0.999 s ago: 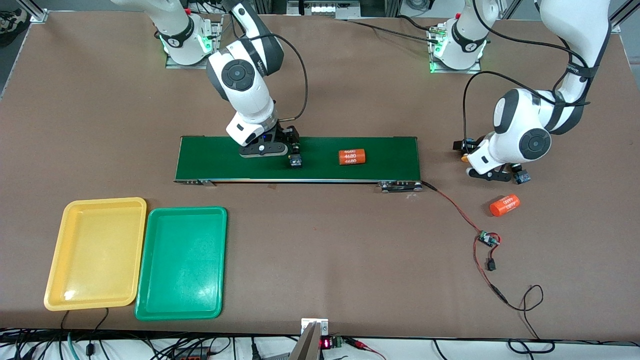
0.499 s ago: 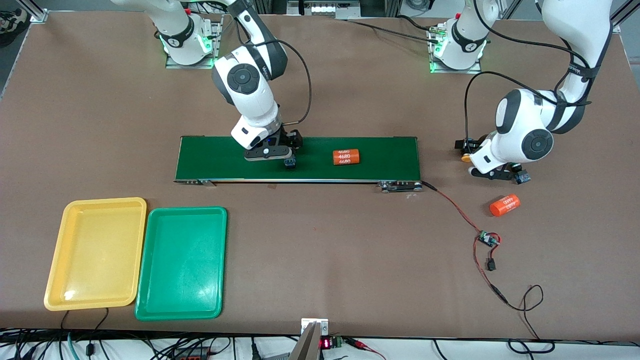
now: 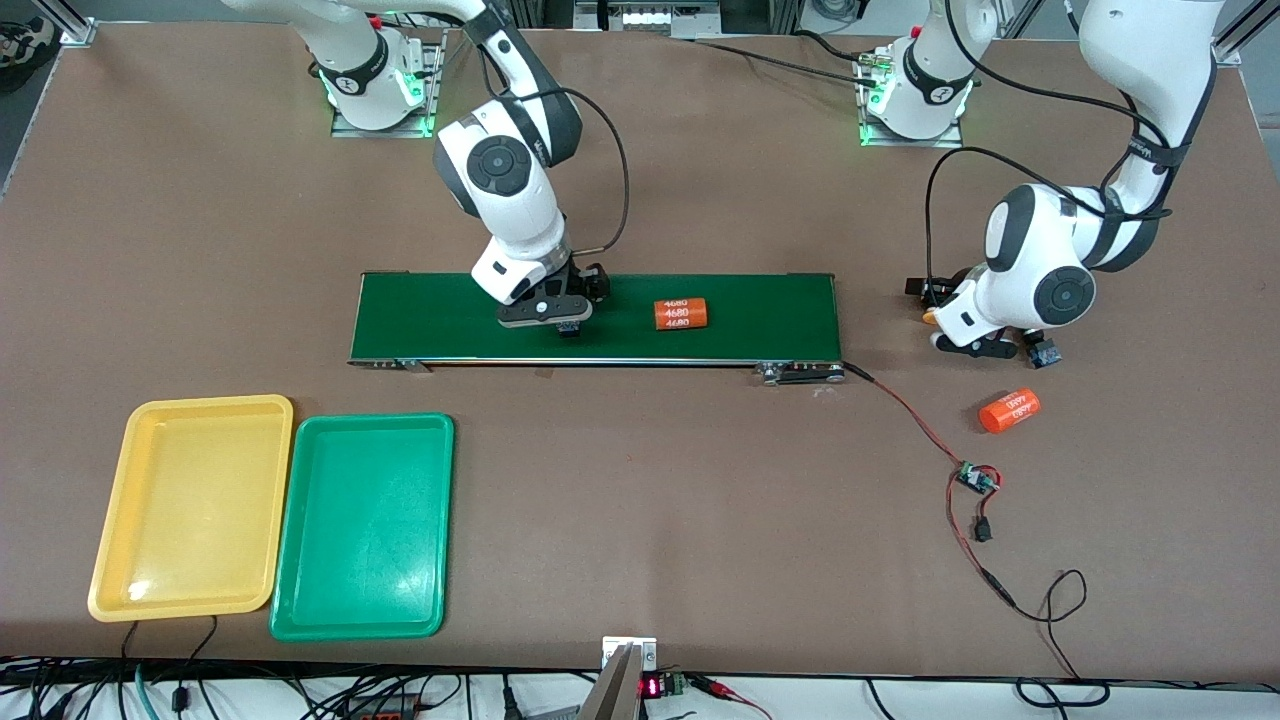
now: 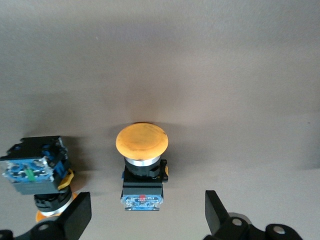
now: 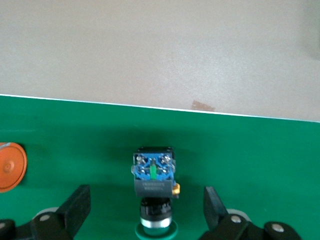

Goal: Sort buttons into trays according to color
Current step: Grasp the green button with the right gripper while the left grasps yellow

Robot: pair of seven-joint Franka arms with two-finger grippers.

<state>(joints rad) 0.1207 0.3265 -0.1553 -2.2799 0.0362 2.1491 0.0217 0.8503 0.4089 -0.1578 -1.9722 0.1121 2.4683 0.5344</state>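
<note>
The conveyor belt (image 3: 595, 318) serves as the landmark. The right gripper (image 3: 568, 322) hangs low over the belt's middle, near the edge nearer the front camera, its jaws spread wide around a green-capped button (image 5: 154, 187) lying on its side on the belt, with open gaps between the button and each finger (image 5: 75, 207). An orange cylinder (image 3: 680, 314) lies on the belt just toward the left arm's end from that gripper. Off the belt's end toward the left arm, the left gripper (image 3: 985, 340) sits low over bare table, jaws spread around a yellow-capped button (image 4: 142, 165); a second button (image 4: 37, 172) lies just outside one finger. The yellow tray (image 3: 190, 505) and green tray (image 3: 365, 525) lie touching side by side, nearer the front camera than the belt, toward the right arm's end, with open table between them and the belt.
</note>
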